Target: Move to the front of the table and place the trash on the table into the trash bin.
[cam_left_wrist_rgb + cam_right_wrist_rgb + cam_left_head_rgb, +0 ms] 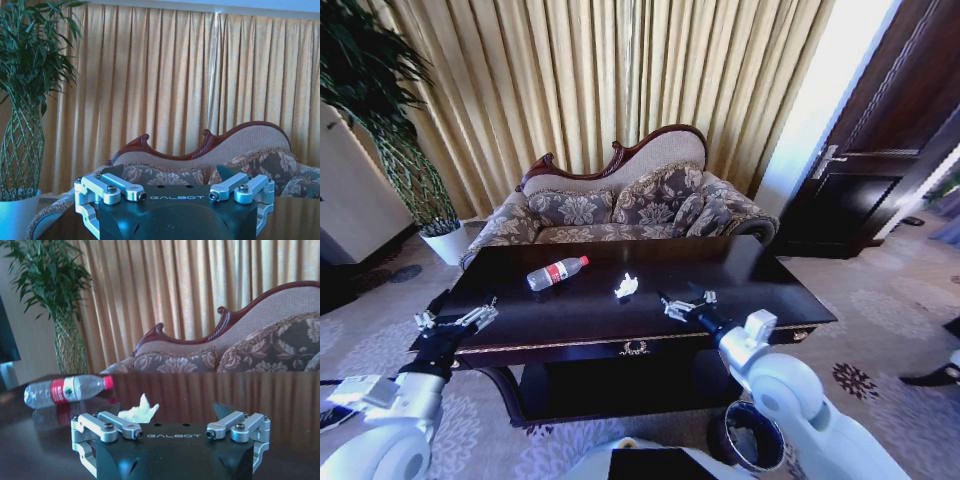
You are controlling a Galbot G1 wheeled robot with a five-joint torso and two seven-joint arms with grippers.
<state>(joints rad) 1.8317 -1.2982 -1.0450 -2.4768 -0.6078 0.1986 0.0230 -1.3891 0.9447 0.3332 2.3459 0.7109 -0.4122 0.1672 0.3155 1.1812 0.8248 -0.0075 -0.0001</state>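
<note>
2 spread grippers, left (460, 320) and right (682, 304), hover over the glossy dark brown table (570, 320); the crumpled white paper wad (626, 287) at the right's 11 o'clock could skid away if nudged.

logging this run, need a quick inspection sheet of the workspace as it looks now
surface: the table, glossy dark wood.
job's things: the bottle lying on its side; one paper wad near the middle; the trash bin on the carpet by the front right.
clutter: nothing seen.
grippers: left gripper open over the table's left front; right gripper open, short of the wad; both empty.
cables: nothing seen.
surroundings: floral sofa, curtains, potted plant, dark door.
</note>
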